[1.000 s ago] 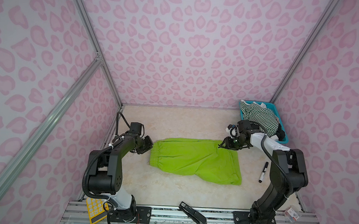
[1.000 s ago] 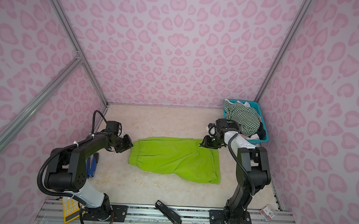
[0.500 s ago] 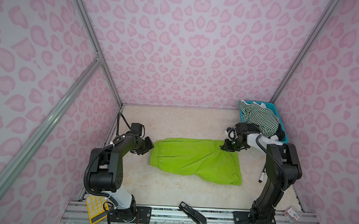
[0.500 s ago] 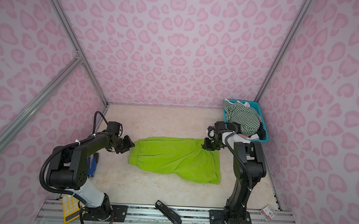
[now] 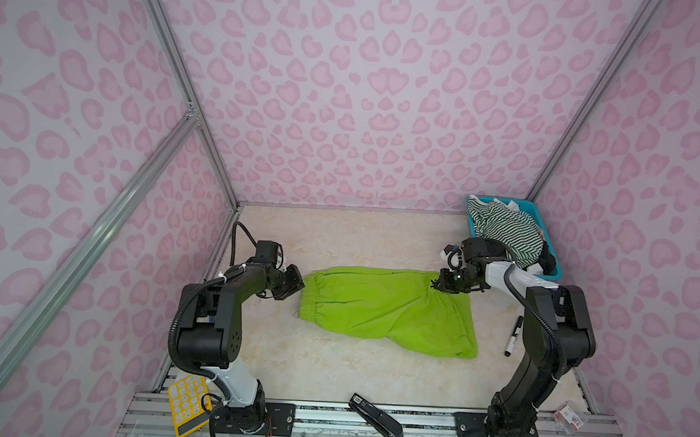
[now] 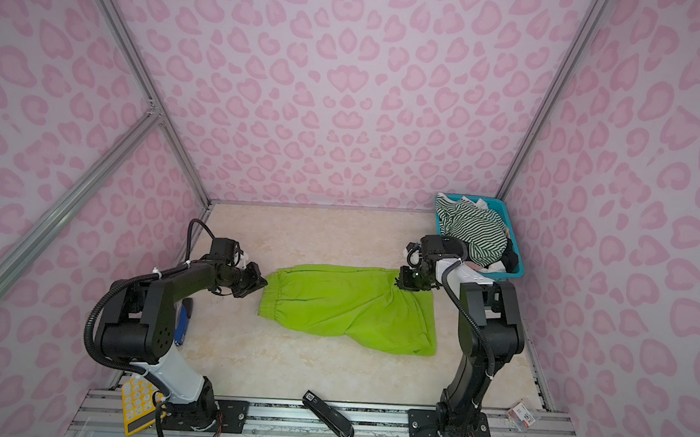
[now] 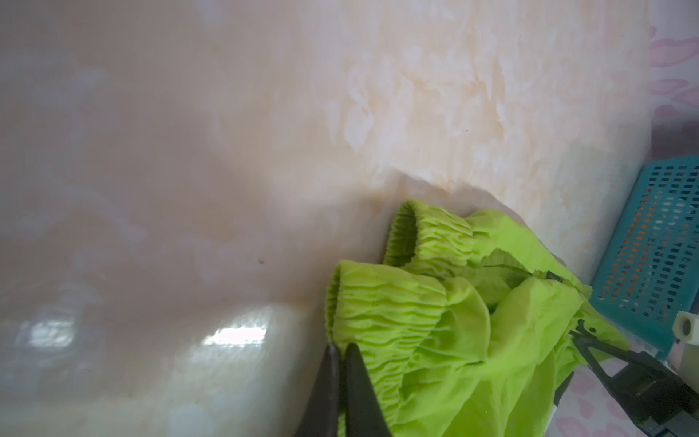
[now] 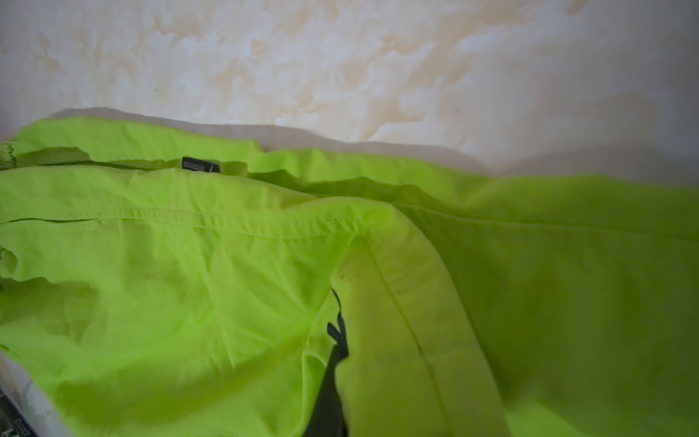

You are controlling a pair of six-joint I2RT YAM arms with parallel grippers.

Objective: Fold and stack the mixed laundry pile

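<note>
Lime-green shorts point(image 5: 384, 309) lie flat mid-desk point(image 5: 339, 235); the striped top point(image 5: 505, 233) waits in the teal basket point(image 5: 555, 273). The left tool point(image 5: 296, 283) pinches a leg cuff and the right tool point(image 5: 440, 283) pinches the cloth near the waist. Looks like fold 1, so next both should drag them a little together, toward the back wall.

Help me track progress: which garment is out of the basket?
The lime-green shorts: they lie spread flat on the table, while the striped top is heaped in the teal basket.
</note>
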